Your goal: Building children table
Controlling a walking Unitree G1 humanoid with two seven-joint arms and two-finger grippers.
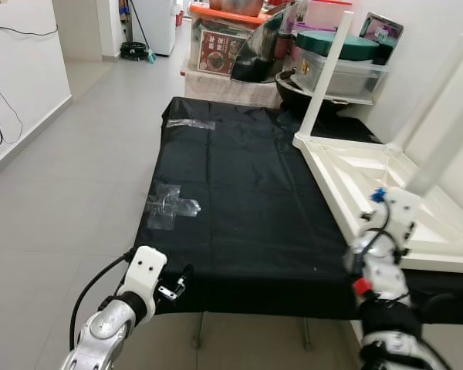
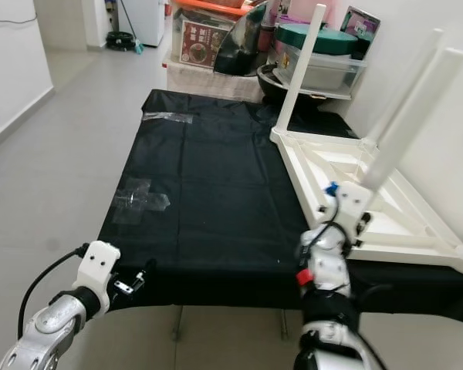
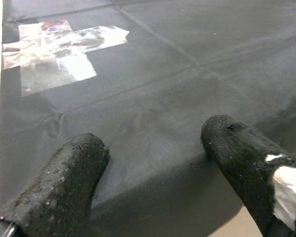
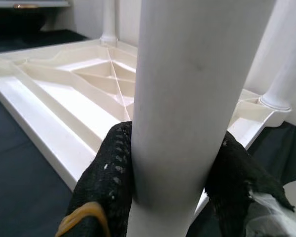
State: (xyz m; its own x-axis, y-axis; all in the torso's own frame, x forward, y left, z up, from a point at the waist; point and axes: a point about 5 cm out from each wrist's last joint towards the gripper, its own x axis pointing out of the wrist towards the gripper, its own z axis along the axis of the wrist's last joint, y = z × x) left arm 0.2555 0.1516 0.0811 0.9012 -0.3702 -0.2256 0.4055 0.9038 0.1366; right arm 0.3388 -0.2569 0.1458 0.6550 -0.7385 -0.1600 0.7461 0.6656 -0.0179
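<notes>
A white children's table lies upside down on the right side of a black-covered table. One leg stands upright at its far corner, and two more rise by the wall. My right gripper is shut on another white leg, holding it upright over the near corner of the upturned top; this held leg leans slightly to the right. My left gripper is open, with nothing between its fingers, just above the black cover's front edge at the near left.
Clear tape patches are stuck on the black cover. Storage boxes, a wok and lidded bins crowd the far end. A white wall runs close on the right. Open tiled floor lies to the left.
</notes>
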